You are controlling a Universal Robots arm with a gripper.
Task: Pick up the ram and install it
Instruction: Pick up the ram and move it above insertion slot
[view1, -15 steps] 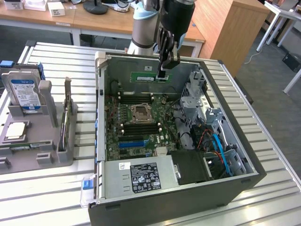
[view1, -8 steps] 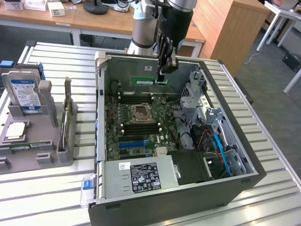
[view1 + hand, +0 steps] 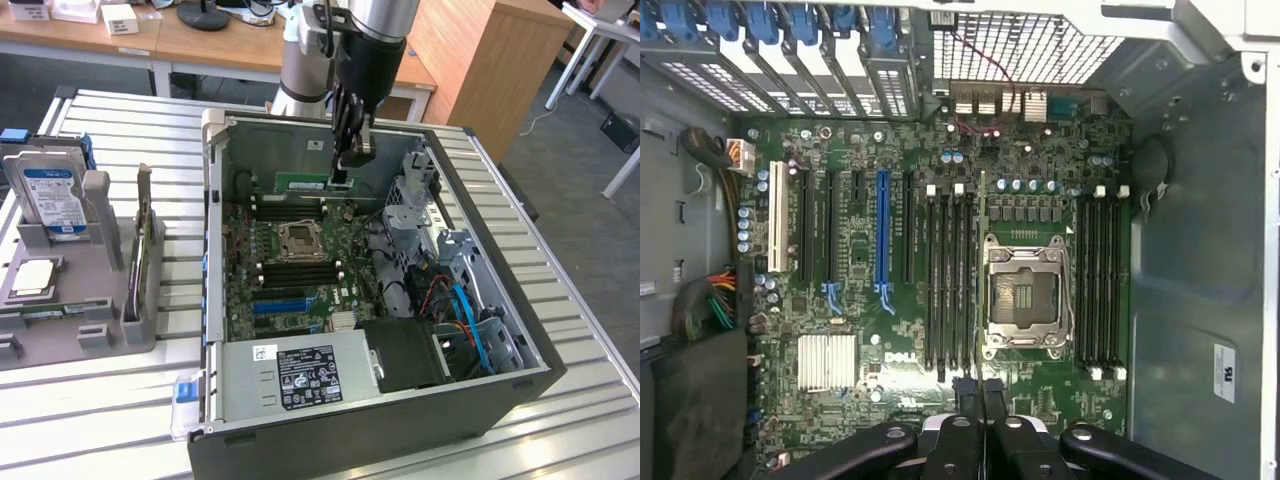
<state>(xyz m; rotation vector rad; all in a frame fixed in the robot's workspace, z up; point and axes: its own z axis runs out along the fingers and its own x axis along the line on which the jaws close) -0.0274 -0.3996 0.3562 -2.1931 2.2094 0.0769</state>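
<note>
My pincer [image 3: 343,172] is clamped on the ram [image 3: 303,184], hanging above the motherboard [image 3: 300,272] inside the open computer case [image 3: 490,330], near the black slots [image 3: 948,285].

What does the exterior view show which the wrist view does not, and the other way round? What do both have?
Exterior view: the hard drive on a grey holder beside the case, and wooden desks behind. Wrist view: the fan grille and the DELL lettering. Both: the CPU socket on the motherboard, and the gripper shut on the ram above it.
</note>
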